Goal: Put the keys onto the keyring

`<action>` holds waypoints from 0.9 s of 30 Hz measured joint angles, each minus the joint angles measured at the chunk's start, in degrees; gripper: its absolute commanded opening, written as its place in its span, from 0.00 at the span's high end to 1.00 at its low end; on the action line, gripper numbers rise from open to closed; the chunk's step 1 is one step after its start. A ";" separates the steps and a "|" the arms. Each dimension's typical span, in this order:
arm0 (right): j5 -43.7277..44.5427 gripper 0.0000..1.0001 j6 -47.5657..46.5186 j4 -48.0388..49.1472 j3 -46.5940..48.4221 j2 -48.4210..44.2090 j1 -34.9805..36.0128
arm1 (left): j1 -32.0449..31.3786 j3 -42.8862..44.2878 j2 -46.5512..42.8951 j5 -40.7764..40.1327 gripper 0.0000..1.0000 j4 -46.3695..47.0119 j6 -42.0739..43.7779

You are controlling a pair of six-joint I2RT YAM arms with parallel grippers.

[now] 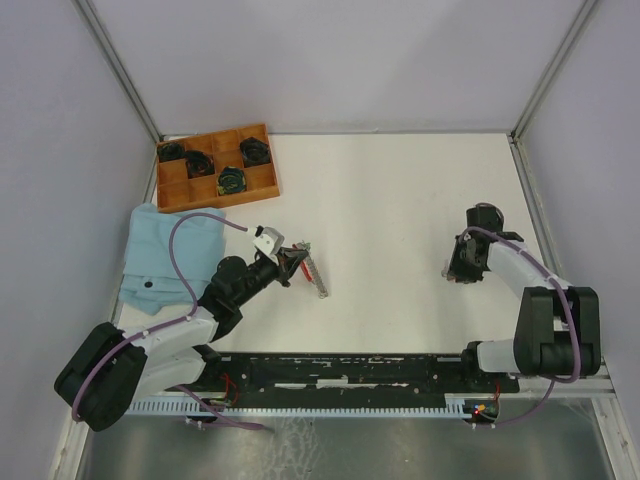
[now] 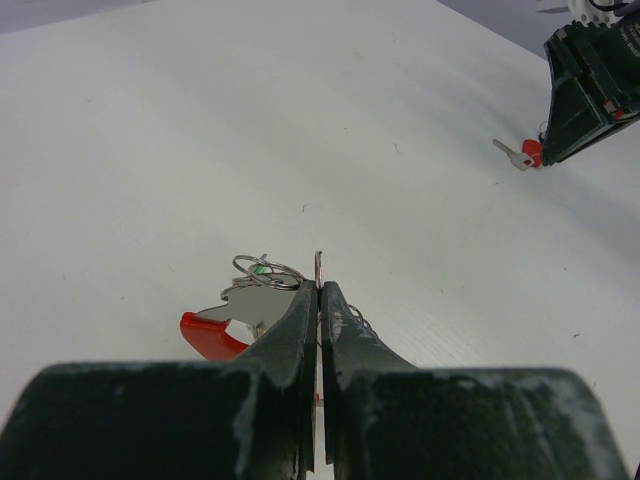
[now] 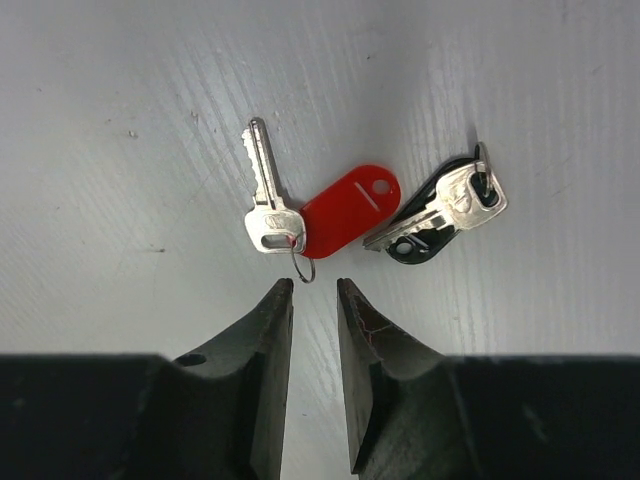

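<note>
Pinching keyring (image 2: pixel 268 271) in closed left gripper (image 2: pixel 320 286); hovering slightly open, empty right gripper (image 3: pixel 315 286) just beside red-tagged key (image 3: pixel 266 195). May skid it away if closed off-centre.

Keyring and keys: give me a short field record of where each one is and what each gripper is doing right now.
left gripper: shut on the thin ring of the small metal keyring with red loop strap
loose keys: silver key with red oval plastic tag and silver key with black plastic tag, flat on the white table, side by side
right gripper: slightly open, empty, tips just short of the red-tagged key's small ring
loose keys threaded on keyring: none yet
</note>
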 measured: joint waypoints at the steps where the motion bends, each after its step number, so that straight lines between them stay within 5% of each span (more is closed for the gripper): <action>1: -0.35 0.68 -0.09 0.02 0.00 0.46 0.00 | 0.00 0.00 0.00 0.00 0.97 0.00 0.00; 14: -2.38 0.77 -1.44 -0.02 1.84 4.39 -0.28 | 0.00 0.00 0.00 0.33 0.97 0.02 0.00; 23: -2.43 0.99 -2.27 -0.02 2.60 5.14 -0.31 | 0.00 0.00 0.00 0.37 0.97 0.02 0.00; 27: -2.71 0.99 -2.56 -0.15 2.60 4.42 -0.20 | 0.00 0.00 0.00 0.37 0.97 0.02 0.00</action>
